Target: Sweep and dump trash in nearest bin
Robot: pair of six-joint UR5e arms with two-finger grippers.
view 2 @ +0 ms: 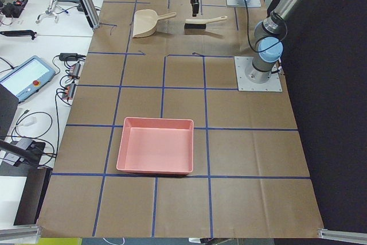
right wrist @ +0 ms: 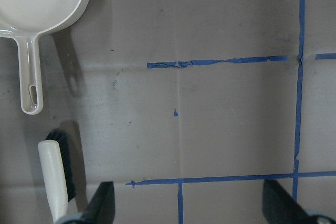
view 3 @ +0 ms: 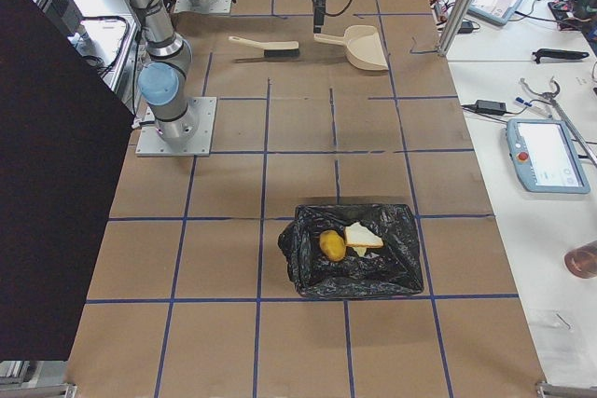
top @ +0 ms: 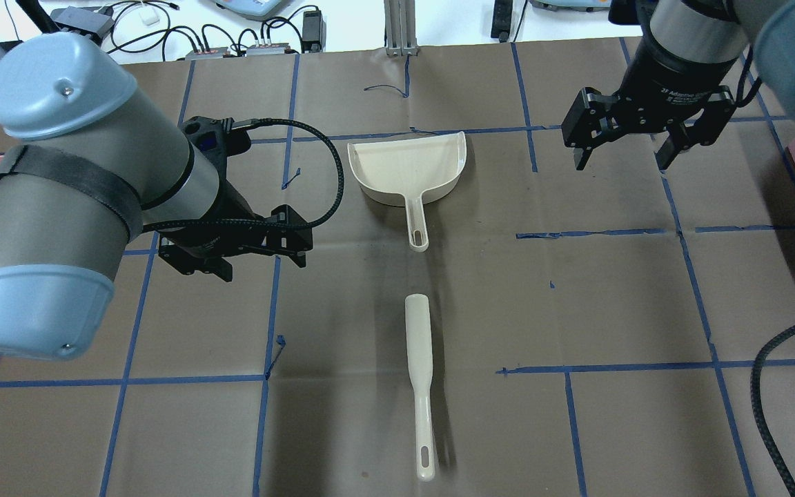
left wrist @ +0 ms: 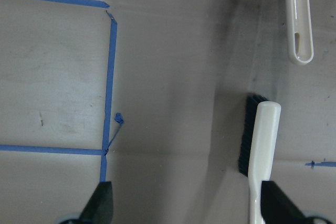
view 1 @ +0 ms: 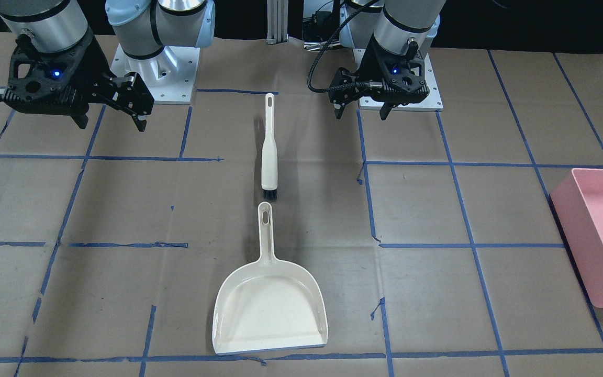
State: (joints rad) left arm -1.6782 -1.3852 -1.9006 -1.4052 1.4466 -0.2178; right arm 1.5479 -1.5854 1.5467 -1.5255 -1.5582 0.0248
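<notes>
Brown paper, marked into squares by blue tape [view 1: 71, 244], covers one long surface [view 1: 123, 293]. Two arms stand at the robot's edge of it, each carrying one tool.

1. Left tool [view 1: 361, 109]: fingers spread wide. It hangs above the surface on the robot's left of the brush handle. Its wrist view shows both fingertips far apart, with the brush head just beside the right one.
2. Right tool [top: 623, 157]: fingers spread wide. It hangs above the surface to the right of the dustpan in the overhead view.

Two bins are present. One pink bin [view 2: 155, 144] sits at the left end of the surface. One black-lined bin [view 3: 353, 251] sits at the right end.

One cream dustpan [top: 408, 166] lies flat at mid-surface, mouth toward the far edge and handle toward the robot. One cream brush [top: 419, 359] with black bristles lies in line with it. The brush head stops just short of the dustpan handle, with a small gap between them.

Trash: one yellow-brown lump [view 3: 331, 245] and one pale crusted slice [view 3: 364, 237] lie touching inside the black-lined bin. A second slice cannot be made out at this size. Both pieces lie well apart from both tools. In the right-side view the trash is near and the tools are far, over by the dustpan and brush.
</notes>
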